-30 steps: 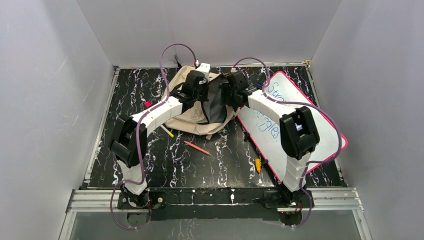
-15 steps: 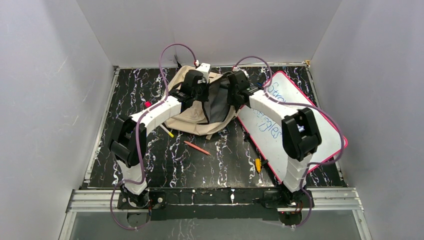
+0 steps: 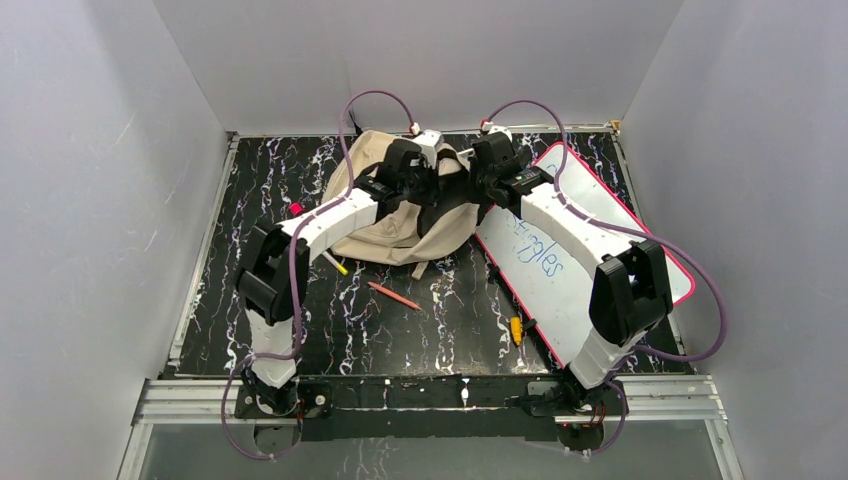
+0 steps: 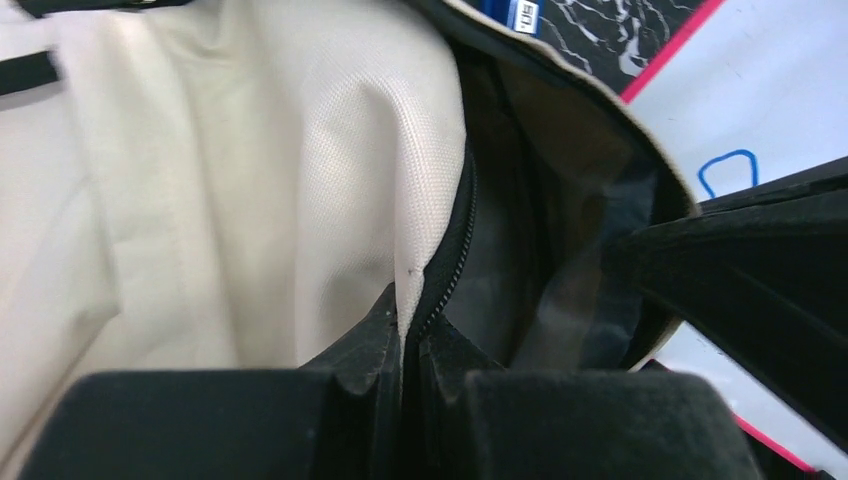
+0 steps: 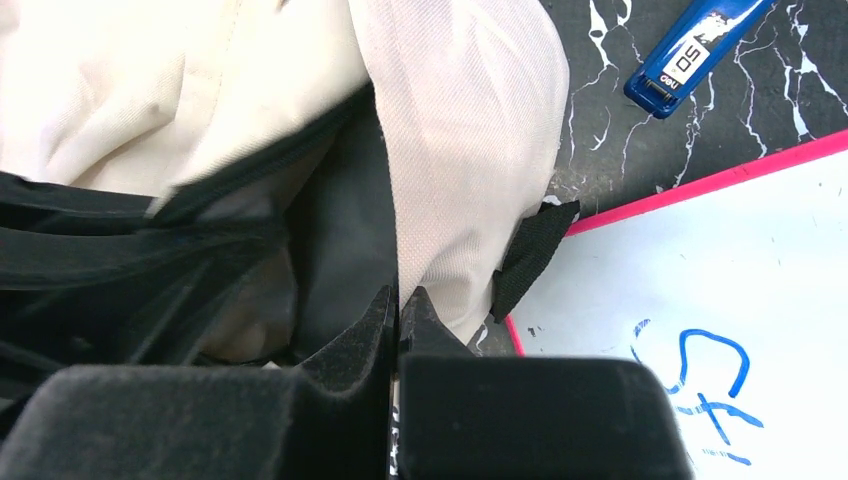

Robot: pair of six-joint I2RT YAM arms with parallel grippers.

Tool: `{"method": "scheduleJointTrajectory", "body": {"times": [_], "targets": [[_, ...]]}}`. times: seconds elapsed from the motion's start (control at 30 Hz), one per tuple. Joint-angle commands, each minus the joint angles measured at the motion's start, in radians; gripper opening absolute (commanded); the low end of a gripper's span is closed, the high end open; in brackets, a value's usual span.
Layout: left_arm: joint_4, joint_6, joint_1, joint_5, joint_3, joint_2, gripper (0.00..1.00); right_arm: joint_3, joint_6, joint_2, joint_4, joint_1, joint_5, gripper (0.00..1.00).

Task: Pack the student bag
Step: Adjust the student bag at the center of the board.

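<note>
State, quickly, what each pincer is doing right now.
Left pincer: closed, holding the bag by its zipper edge.
Right pincer: closed, holding the bag's fabric at the opening.

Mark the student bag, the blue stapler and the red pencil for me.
student bag [image 3: 375, 234]: top external view, on its cream front panel.
blue stapler [image 5: 697, 52]: right wrist view, on the middle of its body.
red pencil [image 3: 394, 295]: top external view, mid-shaft.

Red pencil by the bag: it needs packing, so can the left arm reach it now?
Probably not yet: the left gripper is shut on the student bag, though the red pencil lies uncovered.
</note>
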Motion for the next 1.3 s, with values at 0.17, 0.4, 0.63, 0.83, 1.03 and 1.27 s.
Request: {"method": "scheduleJointTrajectory", "body": {"times": [0.17,0.4,0.63,0.83,1.03,1.27], "targets": [[-0.026,-0.040,-0.068,0.141,0.077,0.092,0.19,0.019,0.006,-0.054,0.067,-0.031,-0.045,0.00],[0.005,-0.091,-0.079,0.186,0.062,0.078,0.57,-0.013,0.010,-0.076,0.092,-0.038,-0.073,0.00],[0.022,-0.156,-0.039,0.126,0.021,-0.046,0.68,-0.059,0.005,-0.101,0.091,-0.054,-0.075,0.00],[0.011,-0.162,0.013,0.045,-0.065,-0.209,0.70,-0.093,-0.005,-0.130,0.085,-0.055,-0.105,0.00],[-0.039,-0.252,0.064,-0.196,-0.302,-0.438,0.71,-0.082,-0.023,-0.126,0.085,-0.055,-0.217,0.00],[-0.038,-0.601,0.126,-0.349,-0.643,-0.724,0.81,-0.046,-0.023,-0.115,0.076,-0.056,-0.299,0.00]]}}
